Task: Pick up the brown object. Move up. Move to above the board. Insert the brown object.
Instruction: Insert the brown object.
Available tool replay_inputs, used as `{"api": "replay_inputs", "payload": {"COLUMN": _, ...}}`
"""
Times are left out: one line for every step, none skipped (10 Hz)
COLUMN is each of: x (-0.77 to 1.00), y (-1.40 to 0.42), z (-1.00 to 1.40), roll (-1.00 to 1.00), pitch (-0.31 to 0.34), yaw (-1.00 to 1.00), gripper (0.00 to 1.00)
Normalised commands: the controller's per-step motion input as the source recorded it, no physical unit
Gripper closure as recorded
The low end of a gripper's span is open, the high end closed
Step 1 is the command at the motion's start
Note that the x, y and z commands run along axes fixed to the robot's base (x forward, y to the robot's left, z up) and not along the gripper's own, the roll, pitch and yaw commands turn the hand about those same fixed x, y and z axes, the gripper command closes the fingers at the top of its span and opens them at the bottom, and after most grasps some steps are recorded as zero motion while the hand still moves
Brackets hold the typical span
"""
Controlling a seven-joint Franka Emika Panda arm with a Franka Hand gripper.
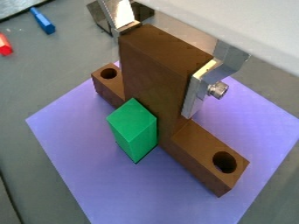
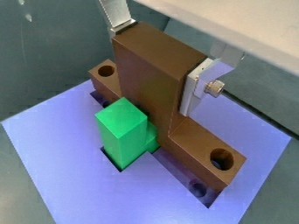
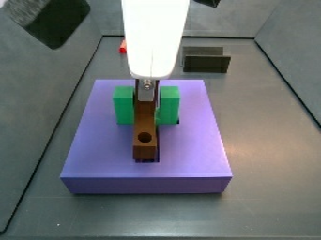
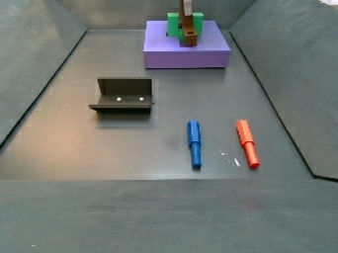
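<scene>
The brown object [image 1: 158,83] lies lengthwise along the middle of the purple-blue board [image 1: 70,131], with its upright crosspiece standing up and a round hole at each visible end. My gripper [image 1: 159,52] is shut on that upright crosspiece, one silver finger on each side, as both wrist views show [image 2: 158,52]. The green block [image 2: 126,129] sits on the board, touching the side of the brown object. In a side view the gripper [image 3: 146,91] comes straight down onto the brown object [image 3: 146,141] over the board [image 3: 113,155].
The fixture [image 4: 123,96] stands on the floor well away from the board [image 4: 185,54]. A blue stick [image 4: 195,143] and a red stick [image 4: 247,144] lie on the floor. The dark fixture sits behind the board.
</scene>
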Motion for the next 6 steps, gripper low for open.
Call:
{"api": "replay_inputs", "payload": {"x": 0.10, "y": 0.00, "z": -0.21, "roll": 0.06, "pitch": 0.000, "yaw": 0.12, "gripper": 1.00}}
{"api": "replay_inputs", "payload": {"x": 0.10, "y": 0.00, "z": -0.20, "roll": 0.04, "pitch": 0.000, "yaw": 0.09, "gripper": 1.00}}
{"api": "replay_inputs", "payload": {"x": 0.29, "y": 0.00, "z": -0.13, "roll": 0.00, "pitch": 0.000, "yaw": 0.00, "gripper": 1.00}}
{"api": "replay_inputs", "payload": {"x": 0.31, "y": -0.02, "z": -0.10, "roll": 0.00, "pitch": 0.000, "yaw": -0.07, "gripper": 1.00}}
{"api": "replay_inputs", "payload": {"x": 0.28, "y": -0.01, "z": -0.09, "roll": 0.00, "pitch": 0.000, "yaw": -0.15, "gripper": 1.00}}
{"api": "replay_inputs", "payload": {"x": 0.21, "y": -0.01, "z": -0.09, "roll": 0.00, "pitch": 0.000, "yaw": -0.21, "gripper": 1.00}}
